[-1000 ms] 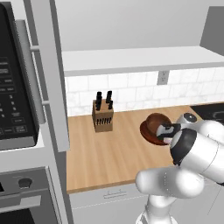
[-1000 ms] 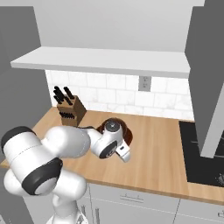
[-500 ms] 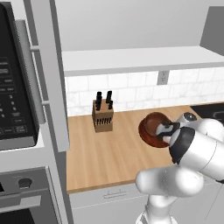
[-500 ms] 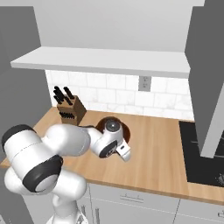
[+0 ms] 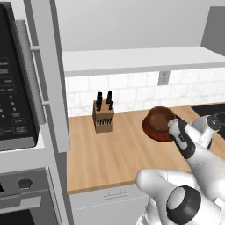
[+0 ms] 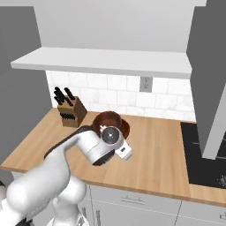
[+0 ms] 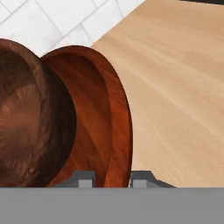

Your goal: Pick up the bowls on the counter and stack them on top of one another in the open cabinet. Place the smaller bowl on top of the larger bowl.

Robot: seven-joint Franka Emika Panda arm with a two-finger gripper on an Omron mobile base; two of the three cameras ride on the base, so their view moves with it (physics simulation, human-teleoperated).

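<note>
On the counter (image 5: 110, 154) near the backsplash, the smaller bowl (image 5: 159, 117), dark and deep, appears to rest in the larger bowl (image 5: 150, 131), which is wide, shallow and reddish. In the hand view the smaller bowl (image 7: 26, 118) is at the left. The larger bowl (image 7: 94, 109) has its near rim running down between my fingertips. My gripper (image 7: 113, 178) is shut on that rim. From the left base view the gripper (image 5: 172, 127) reaches the bowls' right side. The open cabinet (image 5: 140, 59) hangs above with a bare white shelf.
A wooden knife block (image 5: 103, 116) stands left of the bowls by the tiles. A black cooktop (image 6: 203, 154) lies to the right. The grey oven and microwave cabinet (image 5: 41, 88) rises at the left. Bare counter stretches in front of the bowls.
The arm has changed its pose, while both bowls keep almost the same places. The fingers have drawn in onto the larger bowl's rim.
</note>
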